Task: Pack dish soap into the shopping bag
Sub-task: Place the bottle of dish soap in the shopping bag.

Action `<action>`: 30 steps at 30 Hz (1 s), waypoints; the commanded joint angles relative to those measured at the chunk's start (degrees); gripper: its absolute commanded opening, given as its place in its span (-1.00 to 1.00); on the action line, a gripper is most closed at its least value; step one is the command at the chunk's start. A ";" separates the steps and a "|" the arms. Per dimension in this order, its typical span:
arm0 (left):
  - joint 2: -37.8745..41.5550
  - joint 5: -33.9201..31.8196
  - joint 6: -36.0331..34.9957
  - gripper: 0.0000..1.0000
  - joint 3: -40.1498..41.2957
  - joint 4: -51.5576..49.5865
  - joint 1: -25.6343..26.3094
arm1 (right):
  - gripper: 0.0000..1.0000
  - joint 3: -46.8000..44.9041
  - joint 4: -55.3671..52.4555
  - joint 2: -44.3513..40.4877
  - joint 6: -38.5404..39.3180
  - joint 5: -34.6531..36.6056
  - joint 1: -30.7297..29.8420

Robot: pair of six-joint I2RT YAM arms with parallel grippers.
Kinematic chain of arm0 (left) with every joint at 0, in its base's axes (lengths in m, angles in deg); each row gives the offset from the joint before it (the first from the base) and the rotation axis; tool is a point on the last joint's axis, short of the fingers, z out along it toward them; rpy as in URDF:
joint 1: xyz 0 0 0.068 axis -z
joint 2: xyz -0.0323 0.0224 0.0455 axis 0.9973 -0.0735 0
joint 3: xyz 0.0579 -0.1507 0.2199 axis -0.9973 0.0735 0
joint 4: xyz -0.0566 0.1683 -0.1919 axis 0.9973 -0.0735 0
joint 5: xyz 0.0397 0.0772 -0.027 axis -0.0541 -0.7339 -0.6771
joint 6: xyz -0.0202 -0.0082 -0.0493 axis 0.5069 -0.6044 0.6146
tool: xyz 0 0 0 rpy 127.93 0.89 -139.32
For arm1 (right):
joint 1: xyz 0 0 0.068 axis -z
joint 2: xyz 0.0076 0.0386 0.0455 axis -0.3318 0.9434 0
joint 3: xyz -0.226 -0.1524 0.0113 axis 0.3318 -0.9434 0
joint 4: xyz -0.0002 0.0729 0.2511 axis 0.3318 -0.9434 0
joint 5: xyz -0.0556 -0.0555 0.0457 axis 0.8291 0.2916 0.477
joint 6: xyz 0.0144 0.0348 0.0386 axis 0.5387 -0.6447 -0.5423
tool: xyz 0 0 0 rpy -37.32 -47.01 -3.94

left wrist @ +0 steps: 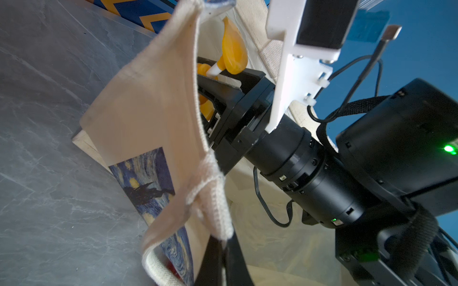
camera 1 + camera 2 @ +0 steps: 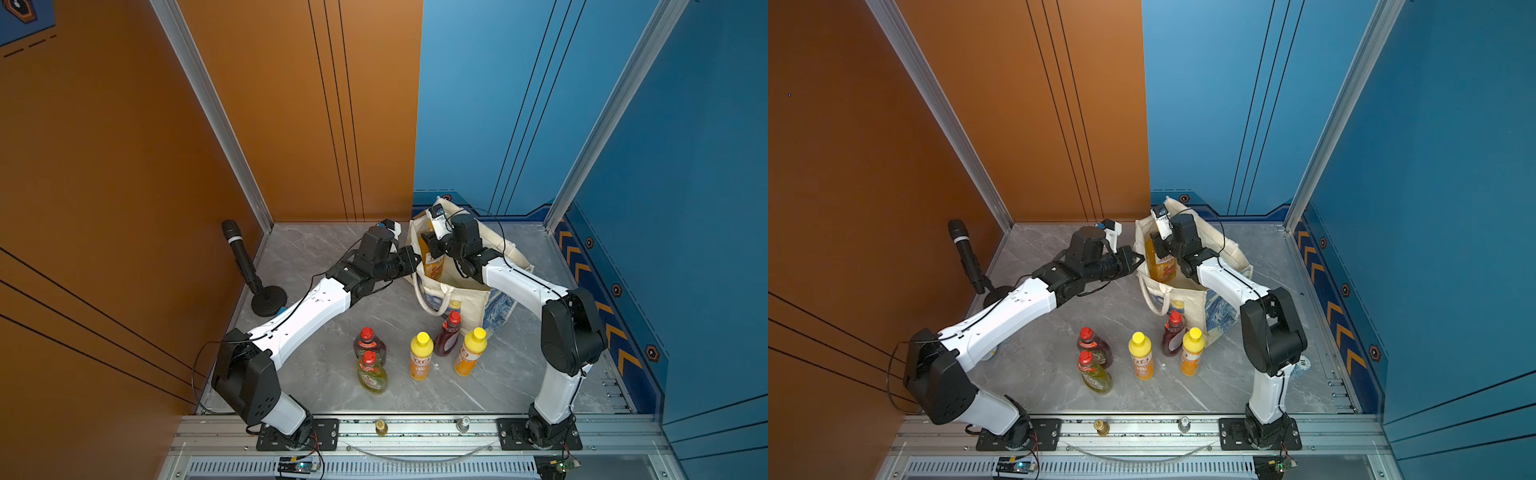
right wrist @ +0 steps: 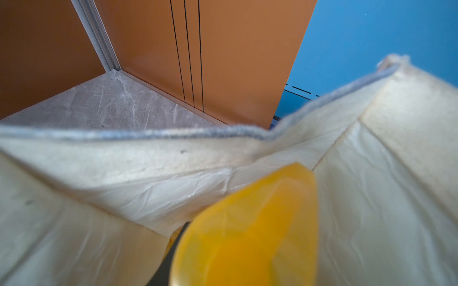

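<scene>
Pump bottle (image 2: 434, 266) is in the mouth of the bag (image 2: 469, 305), gripped by the closed right hand (image 2: 431, 244). The left hand (image 2: 414, 259) is clamped on the bag rim. Five bottles (image 2: 422, 357) stand unpacked toward the front edge of the desk (image 2: 316, 382).

Can't see much of the big orange bottle (image 2: 432, 261) tbh: in both top views its lower end sits down behind the wall of the shopping bag (image 2: 471, 301), and its pump top is tucked behind the right gripper (image 2: 430, 244). In the right wrist view it's just a blurry orange blob running off the edge. In the left wrist view the bag's rim covers the right gripper's tips, and the left gripper (image 1: 223, 247) gets cut off by the frame. One dark red bottle (image 2: 369, 343) is half hidden behind the yellow-green bottle (image 2: 372, 376).
</scene>
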 commanded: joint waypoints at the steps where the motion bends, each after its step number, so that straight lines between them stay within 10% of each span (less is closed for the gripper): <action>1: 1.13 1.94 0.23 -1.00 0.69 2.42 -0.09 | -1.00 4.10 13.04 -1.92 -0.70 1.43 -0.30; 12: 1.33 1.98 0.52 -1.00 1.68 3.35 0.09 | -0.94 2.47 9.17 2.86 -1.73 2.49 0.66; 20: 1.33 2.20 0.94 -0.58 2.92 4.42 0.00 | 0.10 3.69 5.51 -0.74 -0.52 4.56 -0.95; 30: 2.14 3.09 1.91 -0.02 4.81 6.78 -0.69 | 0.64 6.42 -1.12 -6.76 3.03 14.11 -4.89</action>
